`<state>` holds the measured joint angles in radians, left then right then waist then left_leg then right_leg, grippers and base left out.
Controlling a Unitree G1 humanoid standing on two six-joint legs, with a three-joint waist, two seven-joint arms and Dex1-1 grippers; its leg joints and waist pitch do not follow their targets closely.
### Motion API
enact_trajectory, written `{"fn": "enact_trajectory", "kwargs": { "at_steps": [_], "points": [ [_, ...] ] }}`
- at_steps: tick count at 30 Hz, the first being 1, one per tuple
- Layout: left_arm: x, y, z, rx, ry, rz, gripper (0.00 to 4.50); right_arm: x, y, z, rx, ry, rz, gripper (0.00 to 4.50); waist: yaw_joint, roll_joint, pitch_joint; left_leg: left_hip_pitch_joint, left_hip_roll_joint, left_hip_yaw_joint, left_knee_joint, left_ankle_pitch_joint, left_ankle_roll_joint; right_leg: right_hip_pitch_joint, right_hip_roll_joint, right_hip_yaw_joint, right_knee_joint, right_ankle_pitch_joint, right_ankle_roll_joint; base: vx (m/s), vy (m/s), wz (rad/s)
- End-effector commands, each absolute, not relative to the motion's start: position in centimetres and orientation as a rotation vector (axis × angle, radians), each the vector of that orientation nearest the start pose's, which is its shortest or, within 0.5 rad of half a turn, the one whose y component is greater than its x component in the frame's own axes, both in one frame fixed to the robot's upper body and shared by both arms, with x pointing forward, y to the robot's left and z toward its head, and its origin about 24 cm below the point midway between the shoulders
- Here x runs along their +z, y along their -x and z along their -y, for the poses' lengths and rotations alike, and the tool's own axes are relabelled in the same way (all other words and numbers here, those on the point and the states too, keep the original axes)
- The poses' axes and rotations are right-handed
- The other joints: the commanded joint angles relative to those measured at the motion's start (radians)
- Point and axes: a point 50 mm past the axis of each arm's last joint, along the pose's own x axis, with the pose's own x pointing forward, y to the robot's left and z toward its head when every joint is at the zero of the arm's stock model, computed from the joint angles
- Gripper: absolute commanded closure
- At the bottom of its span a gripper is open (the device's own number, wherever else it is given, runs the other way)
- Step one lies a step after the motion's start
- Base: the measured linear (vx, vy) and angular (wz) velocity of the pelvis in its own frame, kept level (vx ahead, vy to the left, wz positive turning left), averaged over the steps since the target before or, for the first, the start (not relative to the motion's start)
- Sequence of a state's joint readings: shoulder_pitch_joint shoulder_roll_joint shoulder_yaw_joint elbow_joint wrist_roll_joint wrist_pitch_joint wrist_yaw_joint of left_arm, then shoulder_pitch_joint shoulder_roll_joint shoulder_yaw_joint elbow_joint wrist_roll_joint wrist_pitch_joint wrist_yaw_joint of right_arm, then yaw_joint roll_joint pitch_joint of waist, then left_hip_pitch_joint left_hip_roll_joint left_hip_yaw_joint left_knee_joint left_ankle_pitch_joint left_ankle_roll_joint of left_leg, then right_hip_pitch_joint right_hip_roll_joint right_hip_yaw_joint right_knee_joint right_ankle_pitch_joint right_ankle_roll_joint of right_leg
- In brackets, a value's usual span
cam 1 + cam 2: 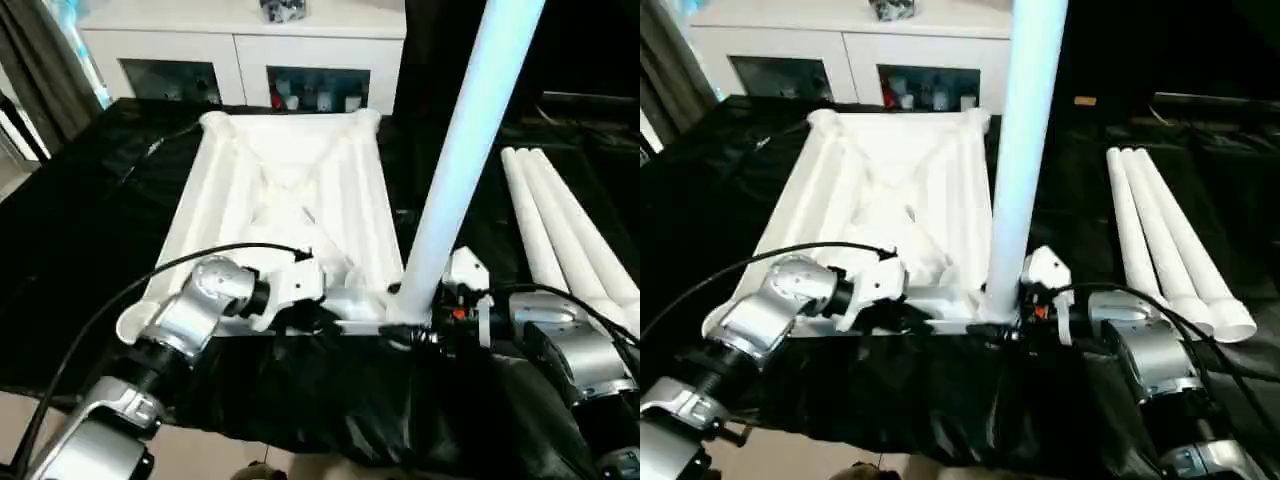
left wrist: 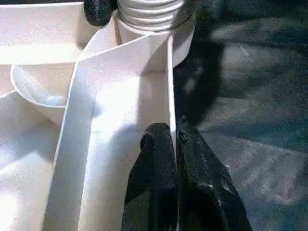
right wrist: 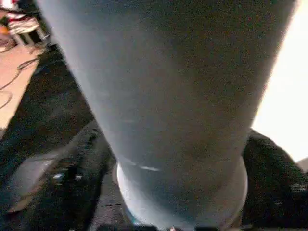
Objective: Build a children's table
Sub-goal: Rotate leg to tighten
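Observation:
The white tabletop (image 1: 290, 190) lies ribbed underside up on the black-covered work table. One white leg (image 1: 455, 150) stands upright in its near right corner socket. My right gripper (image 1: 410, 325) is shut on this leg near its base, and in the right wrist view the leg (image 3: 168, 96) rises between the black fingers (image 3: 72, 173). My left gripper (image 2: 174, 134) is shut on the thin rim of the tabletop's near edge (image 2: 171, 72), just left of that corner. The leg's ribbed end (image 2: 149, 12) sits in the socket beyond it.
Three spare white legs (image 1: 560, 230) lie side by side on the black cover at the right. A white glass-door cabinet (image 1: 240, 50) stands behind the work table. A grey curtain (image 1: 40, 60) hangs at the far left. The table's near edge drops to the floor (image 1: 200, 455).

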<state>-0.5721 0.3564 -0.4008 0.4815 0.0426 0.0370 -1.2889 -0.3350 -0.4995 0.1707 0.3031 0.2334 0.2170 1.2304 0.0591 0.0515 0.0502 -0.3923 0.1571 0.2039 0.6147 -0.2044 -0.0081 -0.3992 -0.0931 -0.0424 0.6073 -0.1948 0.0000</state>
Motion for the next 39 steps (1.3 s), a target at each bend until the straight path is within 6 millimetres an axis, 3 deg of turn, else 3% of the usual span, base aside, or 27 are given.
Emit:
{"fn": "enact_trajectory", "kwargs": {
  "at_steps": [1,6,9,13,14,15,17,18,22,24,27,30,33,39],
  "points": [
    [6.0,-29.8,-9.6,-1.638,-0.558,-0.366,4.5,5.4,-27.6,17.0,1.327,0.163,-0.406,1.19,-0.001,-0.004,-0.064,0.028,0.081,-0.033,-0.084,-0.182,0.07,0.041,-0.062,0.036,-0.061,-0.081,-0.304,0.0,0.0,0.0],
    [6.0,-30.1,-9.8,-1.609,-0.554,-0.373,4.5,5.4,-27.6,16.6,1.327,0.149,-0.4,1.55,0.0,-0.008,-0.065,0.027,0.08,-0.033,-0.082,-0.17,0.07,0.043,-0.064,0.036,-0.059,-0.07,-0.307,0.0,0.0,0.0],
    [5.9,-30.6,-9.4,-1.512,-0.53,-0.354,4.5,4.9,-28.0,16.1,1.221,0.118,-0.358,1.6,-0.003,-0.012,-0.062,0.026,0.079,-0.033,-0.083,-0.182,0.061,0.04,-0.066,0.039,-0.063,-0.11,-0.299,0.0,0.0,0.0],
    [5.6,-31.7,-8.5,-1.355,-0.515,-0.349,4.5,3.9,-29.2,15.7,1.006,0.105,-0.351,1.63,-0.009,-0.016,-0.058,0.029,0.077,-0.036,-0.088,-0.221,0.032,0.038,-0.067,0.04,-0.075,-0.207,-0.275,0.0,0.0,0.0],
    [5.4,-32.2,-7.5,-1.256,-0.499,-0.347,4.5,3.0,-30.4,15.4,0.794,0.101,-0.342,1.64,-0.019,-0.014,-0.054,0.029,0.076,-0.038,-0.092,-0.247,0.002,0.034,-0.067,0.04,-0.077,-0.266,-0.259,0.0,0.0,0.0],
    [5.4,-32.2,-6.8,-1.229,-0.491,-0.343,4.5,2.7,-30.9,15.2,0.701,0.091,-0.335,1.64,-0.03,-0.017,-0.053,0.03,0.071,-0.041,-0.094,-0.283,-0.02,0.031,-0.067,0.039,-0.084,-0.324,-0.241,0.0,0.0,0.0],
    [5.3,-32.1,-5.8,-1.204,-0.482,-0.336,4.5,2.3,-31.4,14.7,0.607,0.066,-0.336,1.66,-0.036,-0.015,-0.054,0.029,0.07,-0.045,-0.094,-0.294,-0.03,0.034,-0.069,0.039,-0.087,-0.36,-0.224,0.0,0.0,0.0],
    [5.3,-32.0,-5.5,-1.194,-0.48,-0.333,4.5,2.2,-31.5,14.5,0.581,0.054,-0.34,1.68,-0.038,-0.016,-0.054,0.03,0.07,-0.043,-0.095,-0.3,-0.022,0.032,-0.064,0.039,-0.093,-0.362,-0.207,0.0,0.0,0.0],
    [5.5,-31.6,-3.5,-1.164,-0.452,-0.306,4.5,2.0,-31.9,13.2,0.485,0.027,-0.334,1.69,-0.038,-0.015,-0.058,0.027,0.07,-0.042,-0.095,-0.272,-0.008,0.033,-0.062,0.04,-0.089,-0.302,-0.211,0.0,0.0,0.0],
    [5.7,-31.1,-2.4,-1.184,-0.434,-0.279,4.5,2.3,-31.9,12.4,0.479,0.005,-0.303,1.69,-0.034,-0.014,-0.06,0.024,0.07,-0.04,-0.093,-0.24,0.014,0.036,-0.062,0.04,-0.086,-0.242,-0.22,0.0,0.0,0.0],
    [5.8,-31.0,-2.1,-1.202,-0.437,-0.261,4.5,2.4,-32.1,12.1,0.48,-0.022,-0.29,1.01,-0.033,-0.014,-0.061,0.022,0.069,-0.039,-0.091,-0.216,0.033,0.038,-0.06,0.039,-0.081,-0.192,-0.233,0.0,0.0,0.0],
    [5.9,-30.8,-2.4,-1.256,-0.459,-0.244,4.5,2.9,-32.1,12.4,0.513,-0.01,-0.268,0.79,-0.032,-0.013,-0.064,0.023,0.07,-0.038,-0.089,-0.194,0.044,0.04,-0.061,0.039,-0.077,-0.157,-0.243,0.0,0.0,0.0],
    [5.8,-30.4,-3.5,-1.33,-0.492,-0.248,4.5,3.8,-32.0,13.2,0.614,0.025,-0.237,0.79,-0.027,-0.009,-0.067,0.021,0.071,-0.036,-0.082,-0.146,0.075,0.043,-0.061,0.038,-0.067,-0.062,-0.264,0.0,0.0,0.0],
    [5.8,-30.2,-5.3,-1.421,-0.506,-0.268,4.5,4.7,-30.9,15.0,0.849,0.098,-0.23,0.79,-0.022,-0.009,-0.068,0.022,0.074,-0.034,-0.077,-0.128,0.115,0.046,-0.061,0.036,-0.061,-0.023,-0.291,0.0,0.0,0.0]
  ]
}}
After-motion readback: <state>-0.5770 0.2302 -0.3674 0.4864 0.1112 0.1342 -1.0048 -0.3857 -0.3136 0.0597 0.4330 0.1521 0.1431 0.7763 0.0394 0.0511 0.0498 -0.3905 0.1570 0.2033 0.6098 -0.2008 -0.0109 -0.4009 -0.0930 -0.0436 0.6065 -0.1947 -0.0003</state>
